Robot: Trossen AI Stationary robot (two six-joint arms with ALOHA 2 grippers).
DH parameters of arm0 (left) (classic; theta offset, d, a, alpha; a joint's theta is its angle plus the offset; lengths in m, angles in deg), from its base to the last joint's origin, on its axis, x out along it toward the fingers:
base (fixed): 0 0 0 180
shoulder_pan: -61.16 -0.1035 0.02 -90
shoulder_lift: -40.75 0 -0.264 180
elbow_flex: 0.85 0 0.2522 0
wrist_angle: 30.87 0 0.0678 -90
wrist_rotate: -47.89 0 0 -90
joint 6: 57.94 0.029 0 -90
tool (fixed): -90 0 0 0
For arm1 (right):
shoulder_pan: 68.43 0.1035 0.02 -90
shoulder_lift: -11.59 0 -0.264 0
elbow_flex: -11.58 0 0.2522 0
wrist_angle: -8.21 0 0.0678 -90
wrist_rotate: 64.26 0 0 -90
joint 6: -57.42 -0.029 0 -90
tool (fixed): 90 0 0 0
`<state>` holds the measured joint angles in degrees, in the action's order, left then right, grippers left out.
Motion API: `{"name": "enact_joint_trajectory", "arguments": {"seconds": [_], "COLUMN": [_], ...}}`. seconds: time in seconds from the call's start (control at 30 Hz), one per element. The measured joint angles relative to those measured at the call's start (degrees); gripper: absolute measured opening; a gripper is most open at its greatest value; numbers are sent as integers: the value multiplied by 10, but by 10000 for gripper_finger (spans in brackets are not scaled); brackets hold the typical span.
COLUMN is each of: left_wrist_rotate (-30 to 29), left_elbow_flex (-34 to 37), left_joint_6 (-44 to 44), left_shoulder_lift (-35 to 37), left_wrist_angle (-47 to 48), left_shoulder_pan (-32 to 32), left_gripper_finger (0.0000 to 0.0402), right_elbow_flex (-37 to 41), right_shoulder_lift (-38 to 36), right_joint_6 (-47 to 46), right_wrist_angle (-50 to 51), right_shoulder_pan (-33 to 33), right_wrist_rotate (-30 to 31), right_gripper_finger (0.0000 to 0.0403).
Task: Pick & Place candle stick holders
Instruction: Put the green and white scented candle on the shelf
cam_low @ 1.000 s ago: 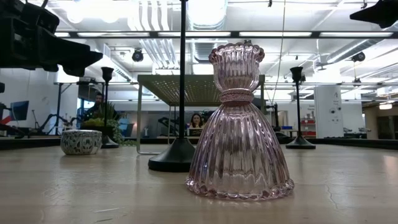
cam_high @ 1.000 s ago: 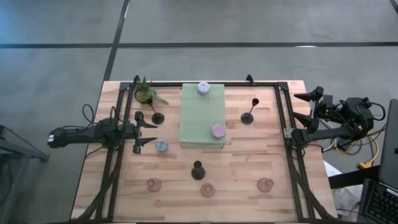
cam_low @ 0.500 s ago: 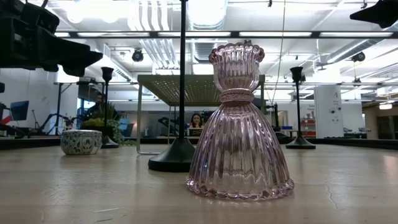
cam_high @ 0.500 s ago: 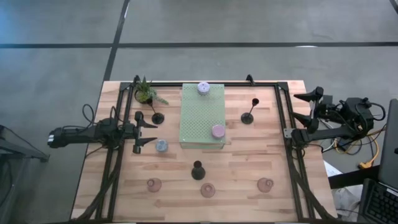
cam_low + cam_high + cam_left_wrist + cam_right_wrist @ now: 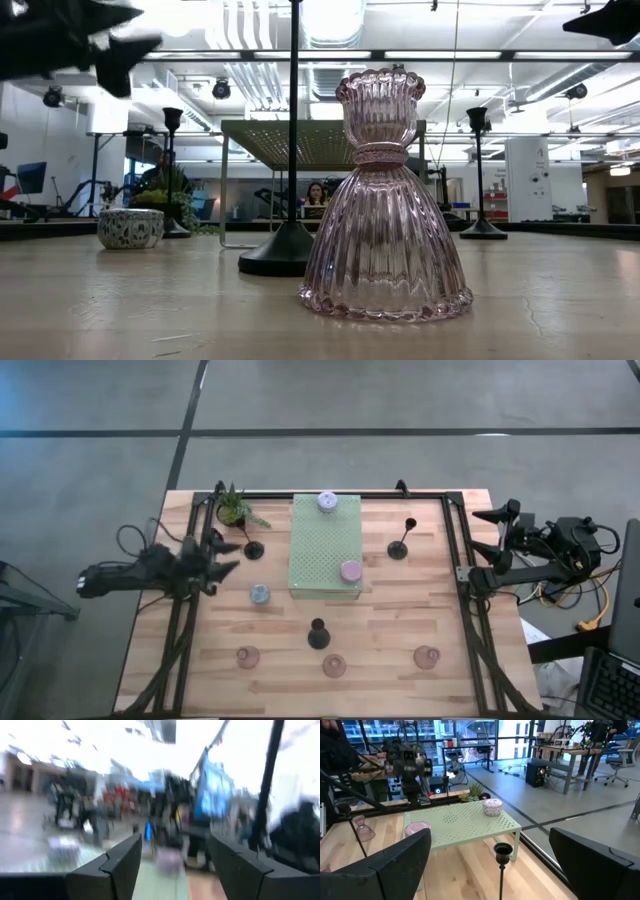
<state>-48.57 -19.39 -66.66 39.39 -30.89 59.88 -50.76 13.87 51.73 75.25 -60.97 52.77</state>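
Pale wooden table point(image 5: 380, 610) in bright workshop, green raised stand centred; both claws spread, empty.

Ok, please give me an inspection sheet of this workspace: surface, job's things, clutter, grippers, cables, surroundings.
Surface: wooden table, black frame rails along its edges.
Job's things: three black candlesticks on the wood; lilac cup and pink cup on the green raised stand; pale blue cup and three pink holders on the wood.
Clutter: potted plant at the far left corner.
Grippers: left gripper open, empty, over the table's left edge; right gripper open, parked at the right edge.
Cables: bundle beside the right arm.
Surroundings: people seated behind the table.
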Motion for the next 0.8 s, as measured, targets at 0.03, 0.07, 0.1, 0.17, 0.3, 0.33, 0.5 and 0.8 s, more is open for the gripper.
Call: {"name": "enact_joint_trajectory", "arguments": {"seconds": [0.03,0.07,0.1,0.17,0.3,0.33,0.5,0.8], "left_wrist_rotate": [-8,-12,-10,10,26,26,5,-22], "left_elbow_flex": [-10,-22,-39,-83,-182,-207,-296,-381], "left_joint_6": [-6,-12,-10,11,34,40,43,-99], "left_shoulder_lift": [0,0,-3,-14,-83,-104,-226,-428], "left_wrist_angle": [-6,-3,16,107,328,359,479,629], "left_shoulder_pan": [0,0,0,0,0,0,0,0], "left_gripper_finger": [236,236,236,236,236,236,236,236], "right_elbow_flex": [0,0,0,0,0,0,0,0], "right_shoulder_lift": [0,0,0,0,0,0,0,0], "right_joint_6": [-1,-1,0,1,-1,0,-1,0], "right_wrist_angle": [0,0,0,0,0,0,0,0], "right_shoulder_pan": [0,0,0,0,0,0,0,0], "right_wrist_rotate": [0,0,0,0,0,0,0,0], "right_gripper_finger": [400,400,400,400,400,400,400,400]}}
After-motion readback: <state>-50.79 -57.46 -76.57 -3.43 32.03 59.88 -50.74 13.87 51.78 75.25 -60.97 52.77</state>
